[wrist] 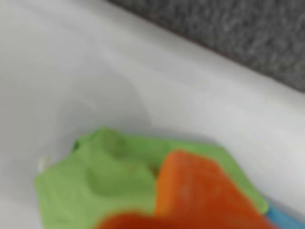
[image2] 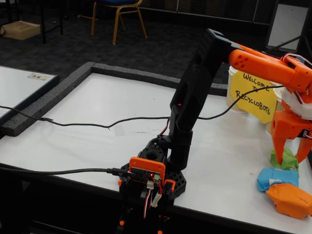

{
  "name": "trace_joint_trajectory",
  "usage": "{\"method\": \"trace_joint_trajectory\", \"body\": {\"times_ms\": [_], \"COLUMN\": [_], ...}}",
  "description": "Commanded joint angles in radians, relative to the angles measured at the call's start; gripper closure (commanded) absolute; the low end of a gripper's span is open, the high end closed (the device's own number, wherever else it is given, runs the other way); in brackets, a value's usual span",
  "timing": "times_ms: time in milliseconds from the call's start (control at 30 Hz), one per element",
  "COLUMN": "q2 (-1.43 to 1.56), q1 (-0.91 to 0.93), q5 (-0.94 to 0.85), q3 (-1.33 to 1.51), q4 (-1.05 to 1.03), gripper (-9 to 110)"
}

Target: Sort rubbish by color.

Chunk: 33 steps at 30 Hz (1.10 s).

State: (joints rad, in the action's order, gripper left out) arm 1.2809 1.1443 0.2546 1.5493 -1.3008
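Dark carpet covers the floor of the room behind, and a chair with yellow metal legs (image2: 119, 17) stands far back on it. On this floor stands the wide white table (image2: 97, 117) with a grey foam border along its far and left edges. A black cable (image2: 87, 123) runs across the table top to the robot.

Next in size is the black and orange robot arm (image2: 195, 92). Its base (image2: 151, 178) sits at the near edge of the table, and the arm reaches to the right in the fixed view. Behind the arm, a yellow paper sign with handwritten words (image2: 253, 95) leans against pale cups.

At the right side the orange two-finger gripper (image2: 291, 157) points downward. Its two fingers are nearly closed on the green crumpled paper wad (image2: 288, 161). I cannot tell whether the fingers already touch it. In the wrist view the green wad (wrist: 95, 186) lies on the white table, with one orange finger (wrist: 200, 191) in front of it.

Just in front of the green wad lies the blue crumpled paper wad (image2: 273, 176), and the orange crumpled paper wad (image2: 290, 199) touches it on the near side, close to the table edge.
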Motion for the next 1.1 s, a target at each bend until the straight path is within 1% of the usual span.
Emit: {"method": "trace_joint_trajectory", "body": {"times_ms": [0,300,600,1067], "q2": [0.112,0.219,0.489,0.854], "q1": [0.012,-0.005,-0.008,-0.087], "q5": [0.014,0.014,0.014,0.012], "q3": [-0.084,-0.187,-0.187,-0.181], "q4": [0.021,-0.077,-0.129,-0.227], "gripper": [101,101,101,101]}}
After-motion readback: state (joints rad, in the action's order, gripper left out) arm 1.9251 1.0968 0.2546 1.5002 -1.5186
